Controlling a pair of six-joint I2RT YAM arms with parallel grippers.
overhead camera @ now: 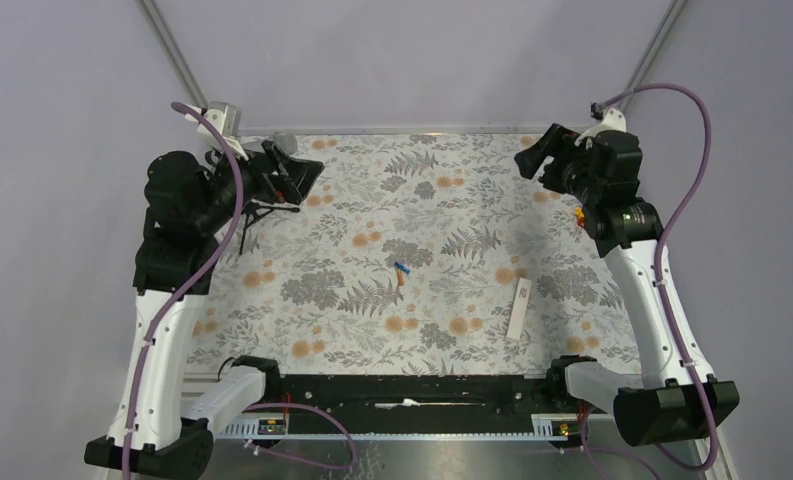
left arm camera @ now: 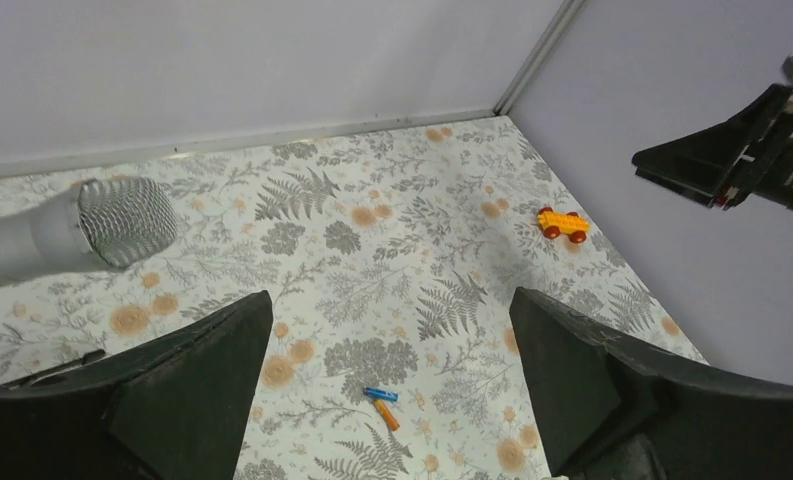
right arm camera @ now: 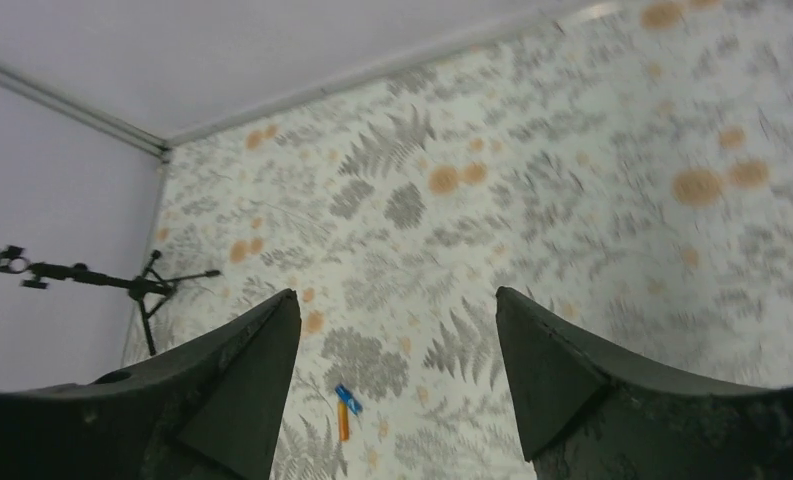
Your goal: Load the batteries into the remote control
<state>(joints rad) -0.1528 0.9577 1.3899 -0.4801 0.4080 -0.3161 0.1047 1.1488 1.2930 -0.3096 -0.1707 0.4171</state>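
Observation:
The two batteries, one blue (overhead camera: 403, 268) and one orange (overhead camera: 400, 279), lie touching near the middle of the floral cloth; they also show in the left wrist view (left arm camera: 380, 394) and the right wrist view (right arm camera: 348, 399). The white remote control (overhead camera: 519, 307) lies to their right, towards the front; its cover I cannot make out. My left gripper (overhead camera: 297, 175) is open and empty, raised at the back left. My right gripper (overhead camera: 538, 160) is open and empty, raised at the back right.
A grey microphone (left arm camera: 82, 228) on a black tripod (right arm camera: 137, 288) stands at the back left under the left gripper. An orange-yellow toy car (left arm camera: 562, 223) sits at the back right by the wall. A black rail (overhead camera: 402, 390) runs along the near edge.

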